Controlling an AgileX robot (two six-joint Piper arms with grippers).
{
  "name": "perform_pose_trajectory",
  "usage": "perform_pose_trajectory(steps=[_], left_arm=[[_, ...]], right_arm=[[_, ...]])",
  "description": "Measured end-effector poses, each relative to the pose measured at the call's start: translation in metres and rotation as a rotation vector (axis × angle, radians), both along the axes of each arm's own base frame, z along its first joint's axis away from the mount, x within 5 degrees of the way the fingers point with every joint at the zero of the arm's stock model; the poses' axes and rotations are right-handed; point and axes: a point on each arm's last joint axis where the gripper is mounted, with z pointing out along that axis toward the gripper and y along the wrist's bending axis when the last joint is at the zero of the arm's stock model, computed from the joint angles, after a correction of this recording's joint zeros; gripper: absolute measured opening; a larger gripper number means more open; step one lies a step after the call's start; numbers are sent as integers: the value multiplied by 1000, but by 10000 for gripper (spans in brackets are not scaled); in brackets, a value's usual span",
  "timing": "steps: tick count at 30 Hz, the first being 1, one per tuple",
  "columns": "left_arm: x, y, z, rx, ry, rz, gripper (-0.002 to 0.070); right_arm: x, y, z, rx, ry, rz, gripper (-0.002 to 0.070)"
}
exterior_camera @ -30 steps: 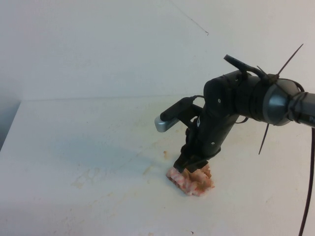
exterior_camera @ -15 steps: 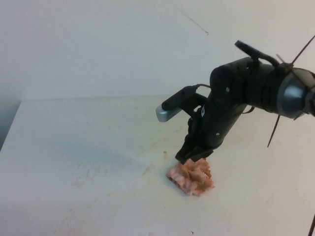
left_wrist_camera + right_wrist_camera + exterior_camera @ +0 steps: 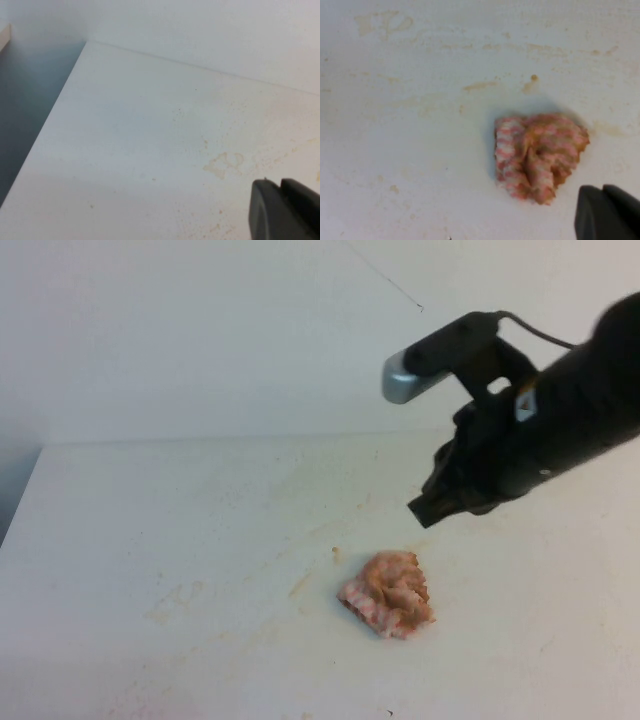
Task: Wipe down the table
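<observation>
Rag (image 3: 388, 593) crumpled on table (image 3: 150, 520), toward near edge, beside brown stains (image 3: 300, 585). Right pincer (image 3: 425, 510) hangs above it, shut and empty. Left pincer (image 3: 285, 210), also shut, sits over table's left side. Stains show, so wiping looks unfinished; next move needs opening, descending, gripping rag, dragging across marks.

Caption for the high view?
Right gripper, jaws shut, hovers near crumpled pink cloth on stained table; left gripper out of shot.

The left gripper (image 3: 279, 186), fingers together, hangs over the table (image 3: 125, 150) — a pale ring stain (image 3: 223, 164) lies just ahead of its tips, brown specks (image 3: 205, 144) scattered around it.
</observation>
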Motion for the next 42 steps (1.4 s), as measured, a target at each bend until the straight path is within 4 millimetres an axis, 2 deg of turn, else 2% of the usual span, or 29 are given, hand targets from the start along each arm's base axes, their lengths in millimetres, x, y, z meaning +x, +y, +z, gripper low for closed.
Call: perform_pose_trajectory(steps=[6, 12, 15, 18, 21, 26, 42], left_arm=[[0, 0, 0, 0, 0, 0, 0], [0, 0, 0, 0, -1, 0, 0], [0, 0, 0, 0, -1, -2, 0], [0, 0, 0, 0, -2, -2, 0], [0, 0, 0, 0, 0, -2, 0], [0, 0, 0, 0, 0, -2, 0], [0, -4, 0, 0, 3, -72, 0]], right_arm=[[-52, -48, 19, 20, -98, -143, -2], [-104, -96, 52, 112, -253, -298, -2], [-128, -115, 67, 156, -322, -325, -2], [-142, -127, 77, 170, -374, -337, -2], [-150, -134, 82, 177, -396, -345, -2], [-151, -135, 82, 178, -398, -347, -2], [-134, -124, 67, 109, -334, -345, -2]])
